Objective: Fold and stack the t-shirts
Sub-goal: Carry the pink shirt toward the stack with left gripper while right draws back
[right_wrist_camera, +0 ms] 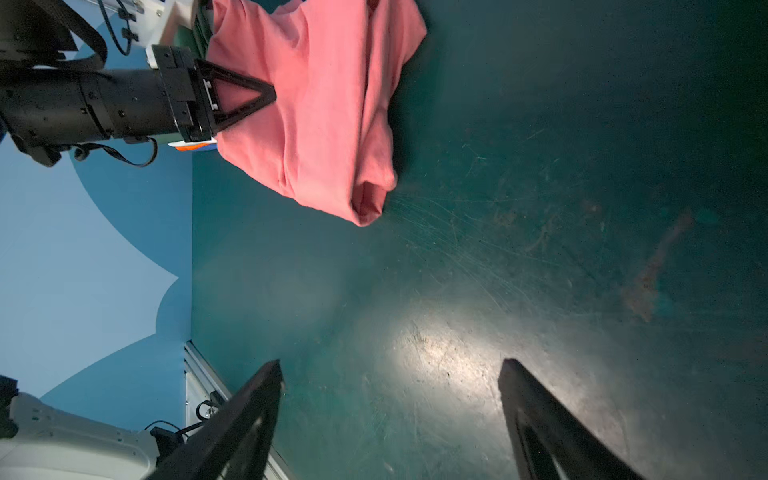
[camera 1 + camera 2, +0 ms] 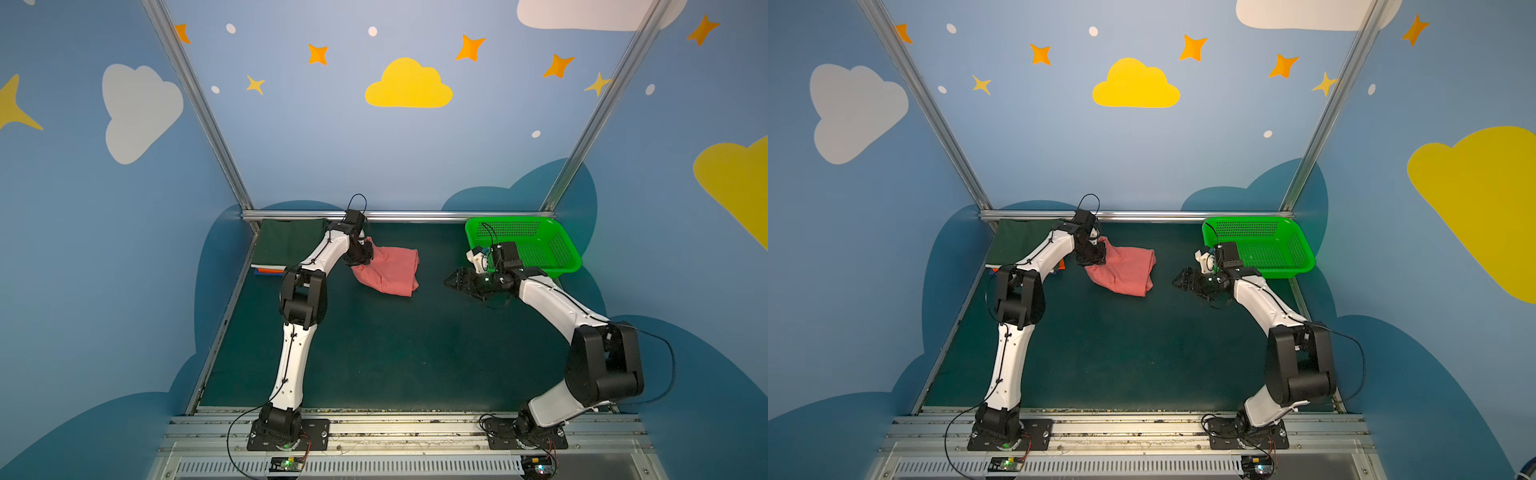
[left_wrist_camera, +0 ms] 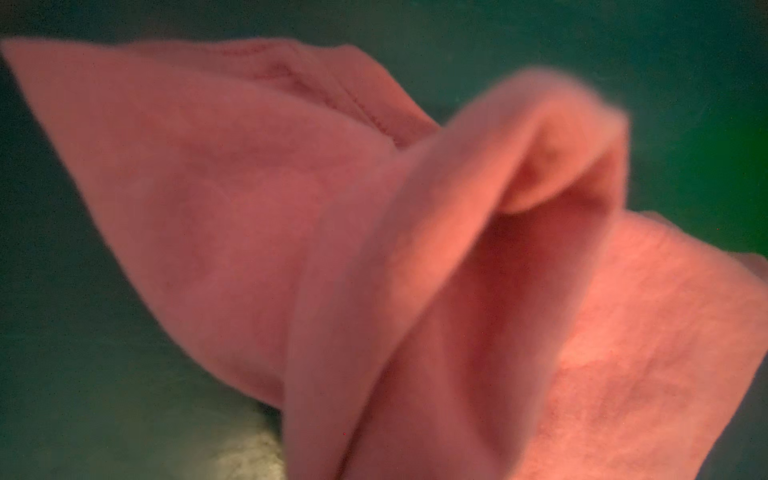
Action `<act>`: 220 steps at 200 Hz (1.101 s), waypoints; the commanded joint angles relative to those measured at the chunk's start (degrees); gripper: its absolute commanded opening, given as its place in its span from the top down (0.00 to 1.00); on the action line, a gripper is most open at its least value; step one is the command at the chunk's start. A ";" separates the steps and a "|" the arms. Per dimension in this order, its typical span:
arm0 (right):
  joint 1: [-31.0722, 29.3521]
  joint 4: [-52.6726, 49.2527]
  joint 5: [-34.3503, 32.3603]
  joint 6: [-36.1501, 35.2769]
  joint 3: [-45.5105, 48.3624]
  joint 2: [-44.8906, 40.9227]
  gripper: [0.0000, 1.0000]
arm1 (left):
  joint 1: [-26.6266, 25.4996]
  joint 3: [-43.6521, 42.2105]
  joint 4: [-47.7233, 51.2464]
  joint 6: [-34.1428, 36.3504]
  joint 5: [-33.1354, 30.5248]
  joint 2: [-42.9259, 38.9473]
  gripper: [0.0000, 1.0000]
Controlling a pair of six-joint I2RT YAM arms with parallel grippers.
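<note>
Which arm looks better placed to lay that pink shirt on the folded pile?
Left, probably. The left arm has its jaws shut on the pink shirt, right beside the folded pile. The right arm holds its jaws open over bare table, apart from the shirt.

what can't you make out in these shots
Top views: stack shows only edges under the dark green shirt, and the left arm covers a corner; no count.
Left wrist view: pink shirt blurred, fold unclear.
Top views: right arm hides part of the basket.
</note>
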State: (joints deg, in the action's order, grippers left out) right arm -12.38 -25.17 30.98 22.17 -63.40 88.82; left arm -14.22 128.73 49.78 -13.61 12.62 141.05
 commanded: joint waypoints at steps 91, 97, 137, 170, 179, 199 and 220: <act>1.51 -3.37 -1.66 -1.22 1.87 -5.96 0.16 | 1.99 19.70 14.88 12.26 -18.62 -3.34 0.95; 1.50 -3.27 -1.50 -1.17 1.87 -5.85 0.16 | 2.44 19.49 14.61 12.37 -18.41 -4.17 0.95; 1.52 -3.56 -1.28 -1.16 1.61 -5.67 0.16 | 4.15 18.82 12.09 13.68 -16.63 -9.62 0.95; 1.62 -3.98 -1.53 -1.34 1.52 -5.93 0.16 | 5.23 17.61 8.75 15.97 -13.94 -13.37 0.95; 1.60 -4.08 -1.54 -1.32 1.45 -5.93 0.16 | 5.54 17.70 8.40 16.22 -13.23 -14.14 0.95; 1.57 -4.17 -1.49 -1.33 1.43 -5.63 0.16 | 6.41 17.61 7.88 16.59 -12.04 -15.72 0.95; 1.57 -4.14 -1.33 -1.29 1.26 -5.32 0.16 | 8.06 15.90 6.54 16.57 -9.92 -17.64 0.95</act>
State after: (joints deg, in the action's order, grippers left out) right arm -11.05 -28.14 29.52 21.61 -62.24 83.85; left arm -7.75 146.28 59.44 1.83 -0.40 126.50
